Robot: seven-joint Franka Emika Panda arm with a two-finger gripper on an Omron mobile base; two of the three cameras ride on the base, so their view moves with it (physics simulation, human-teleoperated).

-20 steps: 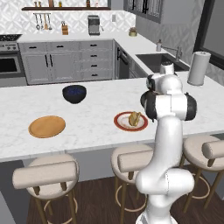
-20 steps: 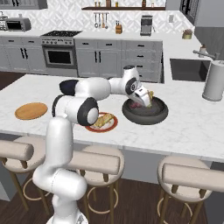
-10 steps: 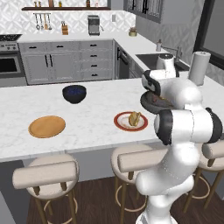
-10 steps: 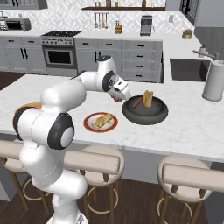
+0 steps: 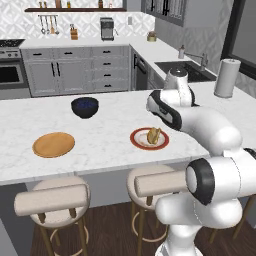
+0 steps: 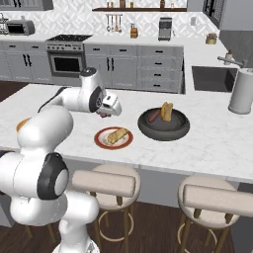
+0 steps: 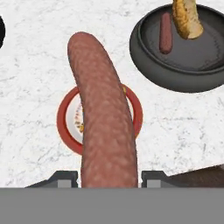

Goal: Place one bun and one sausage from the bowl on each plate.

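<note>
Directly below the tool (image 7: 109, 177), the red-rimmed plate (image 7: 65, 127) is seen, with a sausage (image 7: 105, 127) clamped between closed jaws
A bun (image 6: 116, 135) is already laid on that plate, so only its sausage is judged missing; beyond the tool, one more sausage and bun are left in the bowl (image 7: 175, 70), and the orange plate (image 5: 53, 144), well off to the side on the surface (image 5: 105, 135), is unserved

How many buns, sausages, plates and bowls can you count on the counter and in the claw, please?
Buns: 2, one on the red plate, one in the dark bowl.
Sausages: 2, one in the claw, one in the dark bowl.
Plates: 2, red plate, orange plate.
Bowls: 2, dark bowl, blue bowl.
Total: 8.
</note>
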